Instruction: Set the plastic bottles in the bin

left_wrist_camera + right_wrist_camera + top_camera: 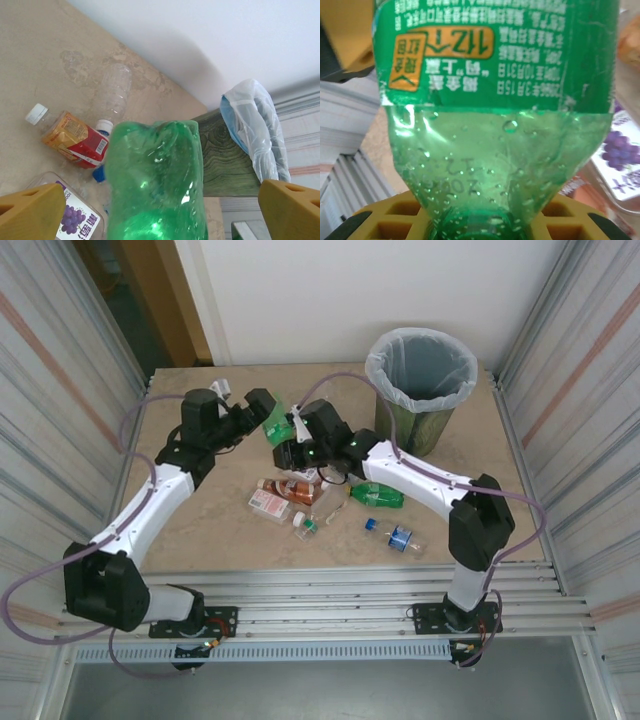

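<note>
A green plastic bottle (pixel 495 140) is held mid-air over the table (pixel 200 535), apparently by its neck, in the closed right gripper (pixel 490 222). The left gripper (pixel 160 210) gapes wide around it, not touching. Lift clear before swinging over the bin (pixel 425 430), far right.

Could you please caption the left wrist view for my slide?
Open left gripper flanking a green bottle, with the bin behind.

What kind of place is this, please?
Probably a robot test cell, not a home: the table is fenced by ribbed panels, and the left arm and right arm are bolted to metal rails.
</note>
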Controlling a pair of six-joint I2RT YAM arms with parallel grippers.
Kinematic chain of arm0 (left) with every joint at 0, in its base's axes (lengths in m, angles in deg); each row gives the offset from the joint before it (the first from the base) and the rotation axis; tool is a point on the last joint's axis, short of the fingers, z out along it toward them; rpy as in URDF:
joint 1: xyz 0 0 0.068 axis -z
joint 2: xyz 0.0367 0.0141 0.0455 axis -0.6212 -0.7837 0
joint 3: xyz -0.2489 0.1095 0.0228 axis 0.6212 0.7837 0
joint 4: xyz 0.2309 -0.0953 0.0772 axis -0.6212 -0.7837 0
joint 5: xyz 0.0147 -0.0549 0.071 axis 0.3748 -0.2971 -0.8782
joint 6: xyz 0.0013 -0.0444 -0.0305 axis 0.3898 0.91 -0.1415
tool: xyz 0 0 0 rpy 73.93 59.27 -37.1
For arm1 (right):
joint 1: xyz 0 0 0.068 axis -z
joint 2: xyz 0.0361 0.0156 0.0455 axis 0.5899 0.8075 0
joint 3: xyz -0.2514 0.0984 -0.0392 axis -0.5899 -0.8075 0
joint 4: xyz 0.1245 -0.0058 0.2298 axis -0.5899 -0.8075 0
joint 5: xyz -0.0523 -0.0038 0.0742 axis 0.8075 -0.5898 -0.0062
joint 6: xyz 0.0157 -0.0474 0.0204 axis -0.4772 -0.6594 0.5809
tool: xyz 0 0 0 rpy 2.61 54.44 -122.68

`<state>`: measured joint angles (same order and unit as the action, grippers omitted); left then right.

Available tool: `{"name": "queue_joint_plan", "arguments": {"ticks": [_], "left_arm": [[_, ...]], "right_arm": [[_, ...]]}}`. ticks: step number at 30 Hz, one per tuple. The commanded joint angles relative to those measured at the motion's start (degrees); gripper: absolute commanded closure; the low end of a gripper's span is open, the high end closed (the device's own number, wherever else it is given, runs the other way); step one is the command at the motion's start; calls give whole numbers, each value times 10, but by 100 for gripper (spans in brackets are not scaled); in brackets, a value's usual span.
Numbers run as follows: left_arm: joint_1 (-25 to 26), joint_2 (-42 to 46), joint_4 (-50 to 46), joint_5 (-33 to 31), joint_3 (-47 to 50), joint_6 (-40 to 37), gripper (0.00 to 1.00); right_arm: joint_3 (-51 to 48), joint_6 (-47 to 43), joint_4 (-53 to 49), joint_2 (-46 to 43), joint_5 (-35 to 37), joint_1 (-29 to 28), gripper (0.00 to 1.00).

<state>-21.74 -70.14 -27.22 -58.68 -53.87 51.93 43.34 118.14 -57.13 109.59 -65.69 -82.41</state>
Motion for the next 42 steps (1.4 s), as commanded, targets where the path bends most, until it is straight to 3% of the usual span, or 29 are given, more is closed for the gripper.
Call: {"name": "queue_joint_plan", "arguments": {"ticks": [1,10,17,27,36,42], "left_arm": [[1,40,12,-2,-19,-37,1],[0,82,10,-71,16,-95,1],[-1,63,11,-57,15,-115,1],[-1,20,-1,-35,-1,-113,1],[-1,3,-17,-40,-8,-124,1],[-1,-9,-27,-43,-15,-133,1]], "right_arm": [[12,-8,-41,-53,59,11,100],[56,-49,-155,-139,166,66,100],[109,-65,-246,-173,193,170,100],[203,-95,-341,-108,159,294,100],[287,-114,-385,-27,149,327,99],[322,-124,-406,11,169,334,90]]}}
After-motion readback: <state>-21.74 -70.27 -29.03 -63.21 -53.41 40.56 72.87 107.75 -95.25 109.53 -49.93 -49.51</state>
